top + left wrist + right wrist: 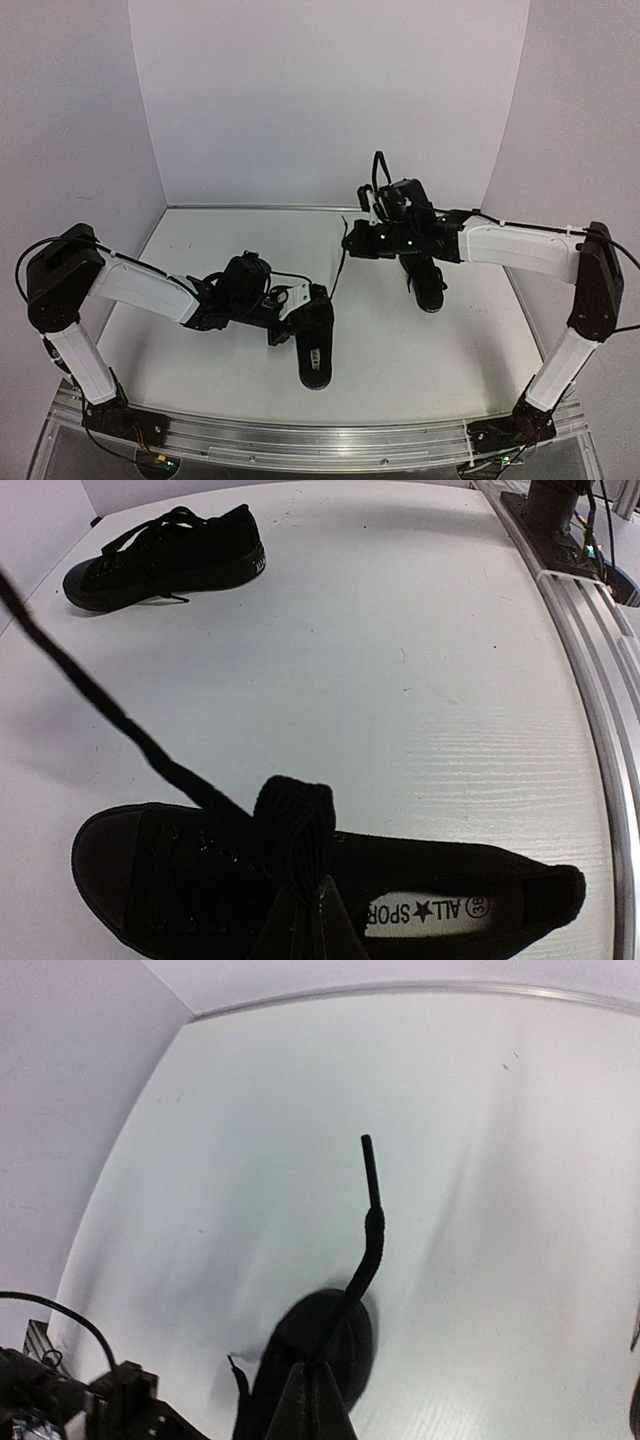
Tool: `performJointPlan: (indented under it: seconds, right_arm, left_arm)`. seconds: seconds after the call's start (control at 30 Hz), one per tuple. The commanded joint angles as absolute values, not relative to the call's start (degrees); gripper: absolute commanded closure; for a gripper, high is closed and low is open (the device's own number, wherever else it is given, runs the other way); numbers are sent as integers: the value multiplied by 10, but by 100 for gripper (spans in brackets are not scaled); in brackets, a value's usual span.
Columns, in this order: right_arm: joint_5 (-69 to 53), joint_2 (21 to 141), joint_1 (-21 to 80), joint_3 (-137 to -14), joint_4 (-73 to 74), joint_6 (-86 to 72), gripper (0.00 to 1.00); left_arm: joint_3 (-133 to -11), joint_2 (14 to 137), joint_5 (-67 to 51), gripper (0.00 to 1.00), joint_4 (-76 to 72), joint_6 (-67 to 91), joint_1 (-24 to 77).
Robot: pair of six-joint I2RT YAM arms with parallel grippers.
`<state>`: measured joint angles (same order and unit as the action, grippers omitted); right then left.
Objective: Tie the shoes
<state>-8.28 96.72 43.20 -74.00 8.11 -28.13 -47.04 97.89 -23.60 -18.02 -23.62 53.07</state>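
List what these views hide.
Top view: the right arm covers the lacing of the far shoe.
Left wrist view: the lace leaves the left edge; lacing on the near shoe is lost, black on black.
Right wrist view: right fingers and bottom edge hide all but a shoe toe.

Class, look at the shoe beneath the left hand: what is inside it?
A white printed insole label shows inside the shoe. The raised tongue, the laces and the left hand cover the front of the inside.
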Motion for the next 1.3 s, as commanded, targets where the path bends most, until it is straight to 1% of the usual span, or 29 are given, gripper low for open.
performJointPlan:
  seconds: [0.0,0.2,0.3,0.4,0.53,0.63,0.67,0.83,0.93,1.1,1.27]
  right_arm:
    - [-167,1041,437,-831,68,-243,100]
    - [-242,1140,459,-915,59,-239,100]
    - [-280,1171,473,-938,60,-240,99]
    - [-305,1171,475,-931,59,-248,80]
    - [-310,1125,466,-900,59,-256,55]
    - [-328,1088,454,-872,59,-263,43]
    - [-333,1076,449,-862,59,-264,41]
    - [-351,1000,436,-785,56,-267,41]
    - [-374,975,435,-727,30,-283,43]
    - [-417,957,438,-626,-61,-342,46]
    - [-413,955,461,-601,-84,-364,46]
  left_arm:
    - [-469,949,-223,100,-189,-260,540]
    - [-465,945,-214,100,-187,-263,548]
    - [-463,942,-211,100,-186,-263,548]
    - [-459,939,-209,100,-184,-263,548]
    - [-455,937,-206,100,-185,-263,548]
    - [-452,936,-205,100,-188,-262,548]
    - [-452,936,-204,100,-189,-261,548]
    - [-452,938,-198,100,-194,-259,548]
    - [-452,940,-200,100,-199,-257,548]
    - [-461,948,-202,100,-200,-255,548]
    - [-465,951,-203,100,-200,-253,548]
